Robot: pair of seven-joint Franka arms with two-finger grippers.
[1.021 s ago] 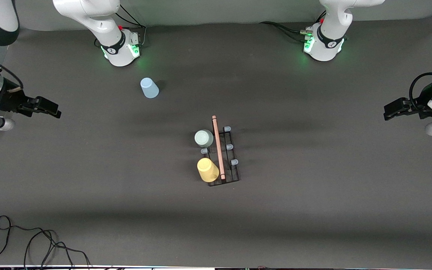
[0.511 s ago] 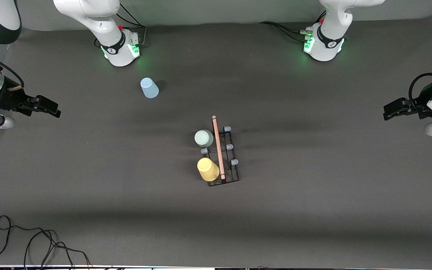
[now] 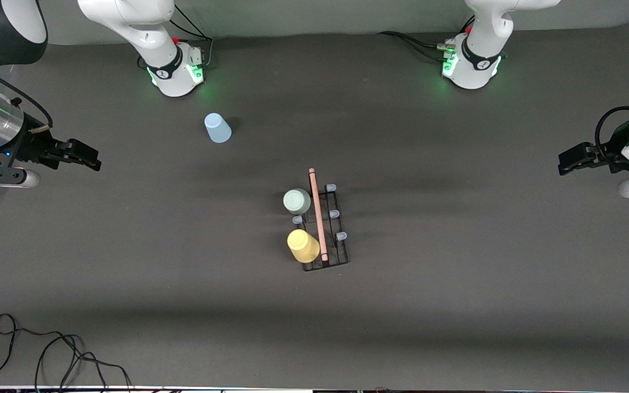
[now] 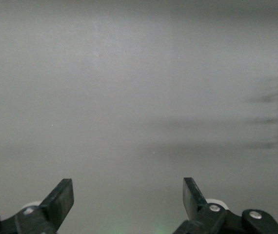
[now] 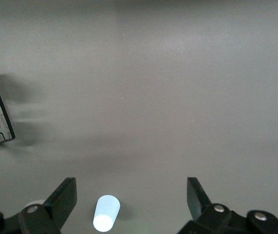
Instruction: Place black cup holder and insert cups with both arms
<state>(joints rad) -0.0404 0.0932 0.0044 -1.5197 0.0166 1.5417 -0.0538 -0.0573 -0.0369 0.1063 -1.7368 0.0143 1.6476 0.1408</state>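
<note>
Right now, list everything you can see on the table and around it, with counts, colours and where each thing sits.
Cup rack: one, black wire with a wooden handle, mid-table.
Grey-green cup: one, upside down on a rack prong, on the side toward the right arm's end.
Yellow cup: one, on a prong of the same side, nearer the front camera.
Light blue cup: one, on the table apart from the rack, near the right arm's base.
Cable: one, black, loose at the table edge nearest the front camera.
Table: one, dark grey.
Right gripper: black, open, at the right arm's end.
Left gripper: black, open, at the left arm's end.
</note>
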